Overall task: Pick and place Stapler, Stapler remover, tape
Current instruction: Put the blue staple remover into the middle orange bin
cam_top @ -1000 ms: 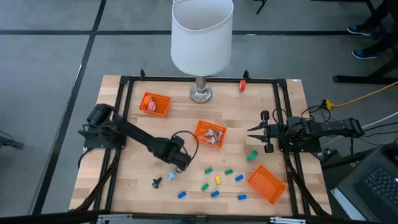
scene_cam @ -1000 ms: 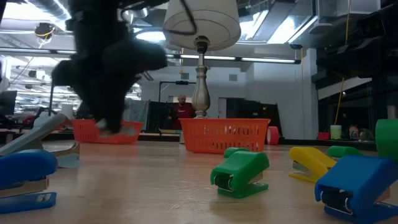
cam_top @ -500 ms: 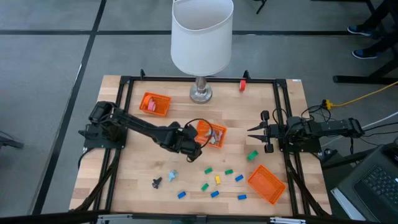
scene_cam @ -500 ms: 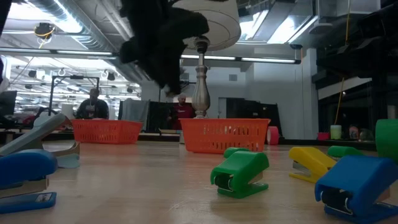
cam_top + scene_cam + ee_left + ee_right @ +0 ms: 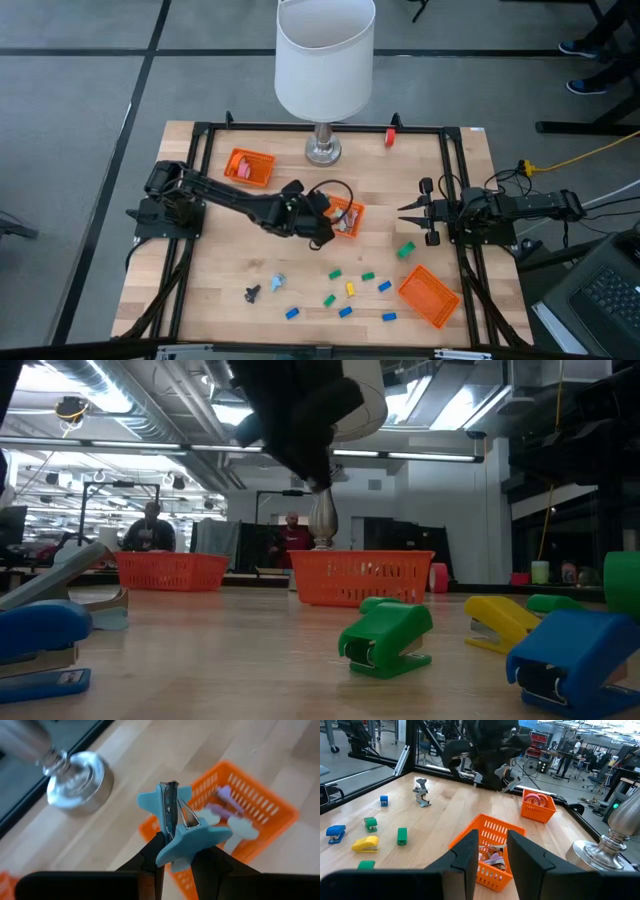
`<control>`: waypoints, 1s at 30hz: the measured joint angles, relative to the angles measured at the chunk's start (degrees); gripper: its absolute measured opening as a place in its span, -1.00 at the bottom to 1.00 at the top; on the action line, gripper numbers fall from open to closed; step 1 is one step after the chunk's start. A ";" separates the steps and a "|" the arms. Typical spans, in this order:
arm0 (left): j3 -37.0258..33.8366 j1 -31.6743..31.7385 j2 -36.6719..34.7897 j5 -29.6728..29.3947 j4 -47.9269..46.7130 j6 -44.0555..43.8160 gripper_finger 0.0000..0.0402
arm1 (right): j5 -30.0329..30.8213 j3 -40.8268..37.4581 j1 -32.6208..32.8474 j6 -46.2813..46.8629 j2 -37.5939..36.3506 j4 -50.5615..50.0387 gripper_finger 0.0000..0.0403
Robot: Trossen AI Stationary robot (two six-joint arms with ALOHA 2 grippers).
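While left hand [image 5: 172,852] grips one stapler remover [image 5: 181,827], three baskets [image 5: 339,216].

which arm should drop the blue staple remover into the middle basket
Left. Its claw already grips the light blue staple remover right beside the middle orange basket, which holds similar pieces. The right claw waits at the table's right edge, holding nothing.
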 joint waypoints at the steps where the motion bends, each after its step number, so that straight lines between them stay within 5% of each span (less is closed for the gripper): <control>1: 0.00 0.17 0.00 0.00 1.32 1.23 -0.66 | 0.00 0.00 0.00 0.00 0.01 0.00 -0.47; 9: 0.00 2.48 -0.02 3.41 9.00 5.26 -0.66 | 0.00 0.00 0.01 0.01 0.01 0.00 -0.47; 30: 0.00 3.92 -0.04 5.97 9.68 3.21 -0.66 | 0.00 0.00 0.02 0.02 -0.01 0.00 -0.47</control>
